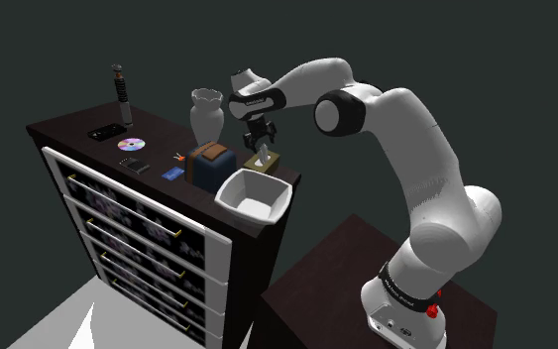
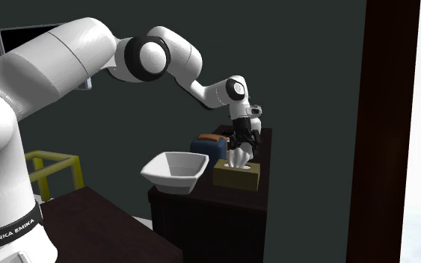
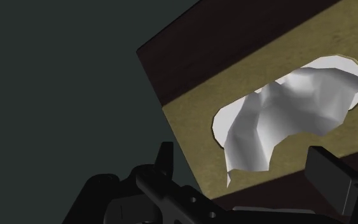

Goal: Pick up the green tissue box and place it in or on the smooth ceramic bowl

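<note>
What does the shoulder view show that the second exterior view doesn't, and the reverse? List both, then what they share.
The shoulder view adds a pale vase, a shiny disc and the dresser's drawer fronts. The second exterior view adds a yellow frame beyond the arm and a dark upright panel at its right. Both share the white arm, the black gripper over the olive-green tissue box, the white bowl beside it, and a blue box.

Heads up, in the shoulder view most of the tissue box shows between the bowl (image 1: 241,212) and the gripper (image 1: 261,146). In the wrist view the box runs off the picture's edge. The small dark bits (image 1: 140,166) by the disc (image 1: 132,145) are too small to name.
</note>
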Tool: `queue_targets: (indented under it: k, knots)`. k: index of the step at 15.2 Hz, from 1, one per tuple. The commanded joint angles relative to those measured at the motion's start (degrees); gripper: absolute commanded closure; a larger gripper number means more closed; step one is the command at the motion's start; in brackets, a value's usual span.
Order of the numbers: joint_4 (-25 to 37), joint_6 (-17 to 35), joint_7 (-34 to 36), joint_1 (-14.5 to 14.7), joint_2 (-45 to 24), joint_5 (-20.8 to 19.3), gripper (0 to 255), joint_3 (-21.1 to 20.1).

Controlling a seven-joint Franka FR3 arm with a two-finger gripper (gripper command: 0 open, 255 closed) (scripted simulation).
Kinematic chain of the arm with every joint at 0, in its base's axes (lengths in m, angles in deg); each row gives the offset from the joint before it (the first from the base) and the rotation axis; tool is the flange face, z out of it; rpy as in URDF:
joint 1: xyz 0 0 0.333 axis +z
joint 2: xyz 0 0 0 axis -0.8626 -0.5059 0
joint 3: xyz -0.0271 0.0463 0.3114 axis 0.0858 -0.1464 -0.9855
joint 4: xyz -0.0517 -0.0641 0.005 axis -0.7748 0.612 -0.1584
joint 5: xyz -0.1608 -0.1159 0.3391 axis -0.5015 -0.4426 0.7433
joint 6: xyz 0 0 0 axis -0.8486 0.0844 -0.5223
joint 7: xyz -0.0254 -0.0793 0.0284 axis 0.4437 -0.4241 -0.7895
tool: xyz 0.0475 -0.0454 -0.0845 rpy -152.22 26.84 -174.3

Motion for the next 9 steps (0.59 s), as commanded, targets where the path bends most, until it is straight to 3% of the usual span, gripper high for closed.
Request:
queue_targets:
  k: [1, 4, 5, 9]
  knots:
    - [-0.09, 0.08, 0.0, -0.02, 0.03, -0.01, 0, 0.0]
    - [-0.08, 0.07, 0.0, -0.02, 0.03, -0.01, 0, 0.0]
    - [-0.08, 0.07, 0.0, -0.02, 0.03, -0.01, 255, 0.0]
    - [-0.74, 0.32, 0.15, 0.03, 0.4, -0.04, 255, -0.01]
